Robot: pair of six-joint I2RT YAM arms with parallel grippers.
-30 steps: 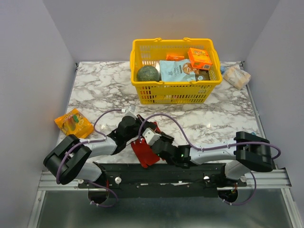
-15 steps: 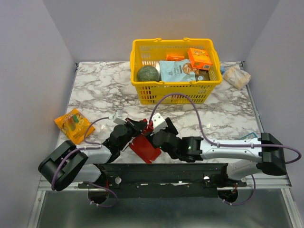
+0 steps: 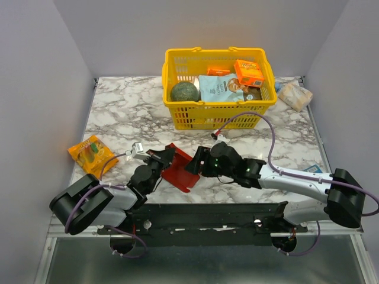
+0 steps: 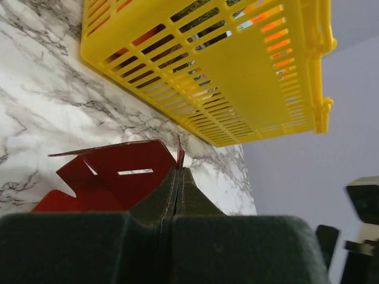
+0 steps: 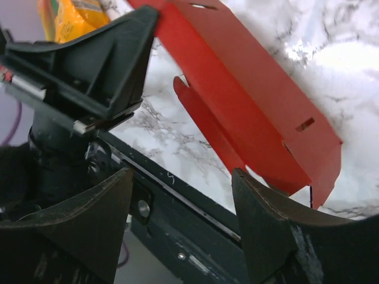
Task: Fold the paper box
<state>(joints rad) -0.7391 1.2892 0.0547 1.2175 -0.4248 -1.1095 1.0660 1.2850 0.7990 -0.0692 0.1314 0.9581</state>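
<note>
The paper box (image 3: 179, 170) is a bright red die-cut sheet with flaps, partly raised off the marble between the two arms. My left gripper (image 3: 166, 155) is shut on the box's left edge. In the left wrist view a thin red edge (image 4: 179, 155) sticks out from the pressed-together fingertips, and the slotted panel (image 4: 118, 174) lies beyond. My right gripper (image 3: 195, 164) is open just right of the box. In the right wrist view the red sheet (image 5: 254, 106) slants above the wide-apart fingers (image 5: 260, 219), with nothing between them.
A yellow basket (image 3: 175, 112) full of groceries stands at the back centre and fills the upper part of the left wrist view (image 4: 237, 100). An orange snack packet (image 3: 90, 155) lies at the left. A wrapped packet (image 3: 294, 94) sits at the back right. The black mounting rail (image 3: 201, 212) runs along the near edge.
The right gripper opened, let go of the red box and rose a little. The left gripper carried the box away from the rail, farther onto the table.
</note>
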